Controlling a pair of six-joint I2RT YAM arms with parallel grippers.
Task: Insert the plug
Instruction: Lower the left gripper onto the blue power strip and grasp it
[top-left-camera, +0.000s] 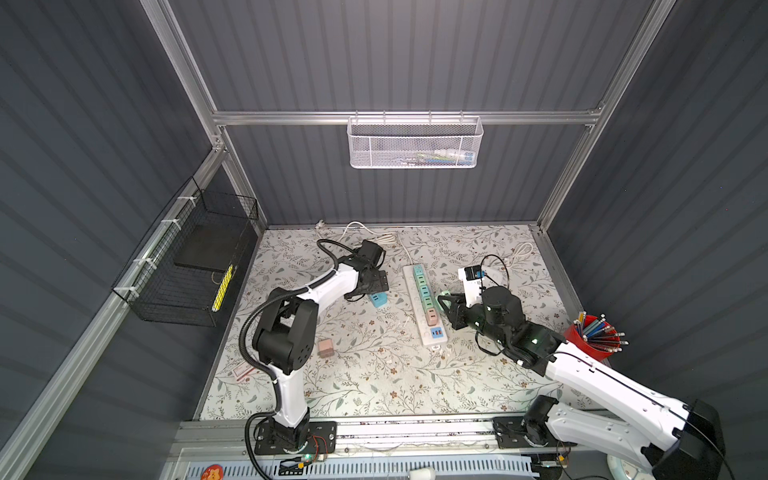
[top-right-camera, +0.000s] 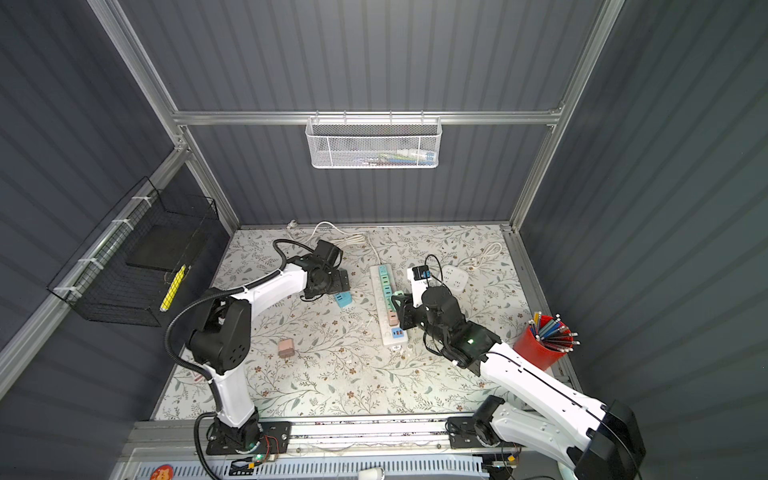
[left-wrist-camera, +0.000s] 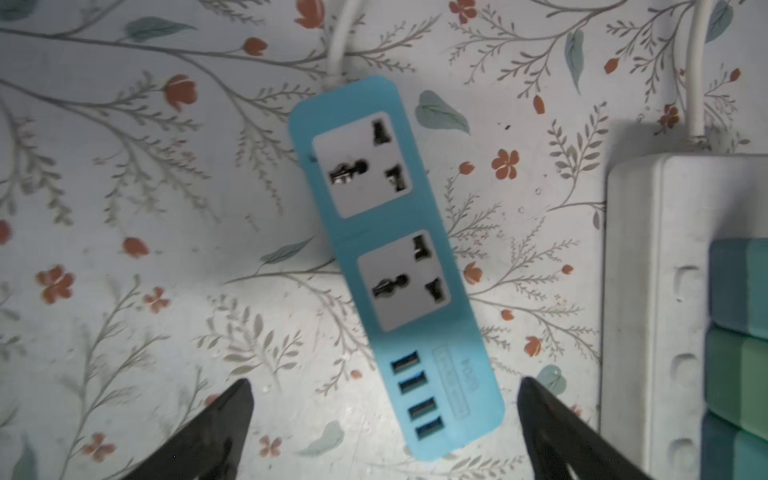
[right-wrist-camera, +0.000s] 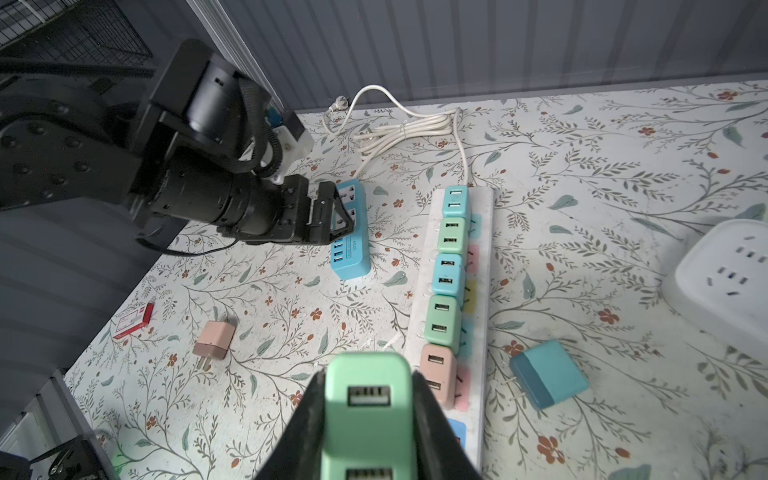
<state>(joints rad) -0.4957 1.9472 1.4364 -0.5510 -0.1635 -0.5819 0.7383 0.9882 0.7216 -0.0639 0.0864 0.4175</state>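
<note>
The left arm rises from the table's (top-left-camera: 374, 374) near edge, elbow folded, wrist tipped down so the left gripper (left-wrist-camera: 385, 382) points at the blue power strip (left-wrist-camera: 386, 249) left of centre. Its fingers are spread wide either side of the strip's USB end, apparently not touching it. The right arm stretches low from the near right corner. The right gripper (right-wrist-camera: 369, 376) is clenched on the mint-green plug (right-wrist-camera: 365, 415), just beside the white power strip (top-left-camera: 424, 307) at mid-table.
</note>
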